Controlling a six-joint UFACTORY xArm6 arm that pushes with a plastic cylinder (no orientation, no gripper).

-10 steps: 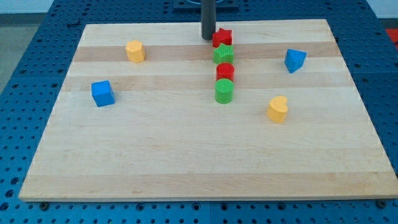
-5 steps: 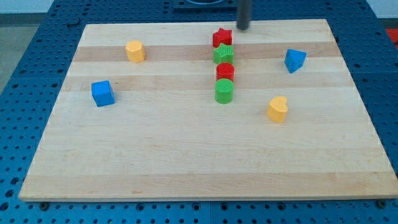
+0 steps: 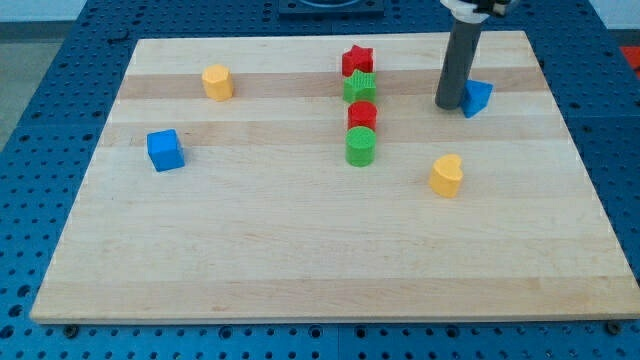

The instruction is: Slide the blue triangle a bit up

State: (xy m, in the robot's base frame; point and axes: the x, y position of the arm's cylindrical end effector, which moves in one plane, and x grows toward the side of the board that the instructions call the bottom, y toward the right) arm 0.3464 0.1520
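A light wooden tabletop (image 3: 300, 250) lies on a blue base full of little holes (image 3: 40, 90). There is no pincer here to open or close, only a dark rod, so nothing is being held.

The green round block (image 3: 361, 146) in the middle is the landmark. Closest to the view's bottom is the yellow block (image 3: 447, 174), a rounded shape, below and to the view's right of the green round block. The blue cube (image 3: 165, 150) sits far off to the view's left, about level with the green round block.

A red block (image 3: 362, 114) touches the top of the green round block. Above that is another green block (image 3: 360, 87), and above that a red star (image 3: 357, 60). The four make a line going up the board.

The blue triangle (image 3: 477, 96) is up and to the view's right of the green round block, near the board's right edge. My tip (image 3: 447, 106) is right against the triangle's left side, and the rod hides a bit of it.

The yellow block with flat sides (image 3: 217, 81) sits up and to the view's left of the green round block.
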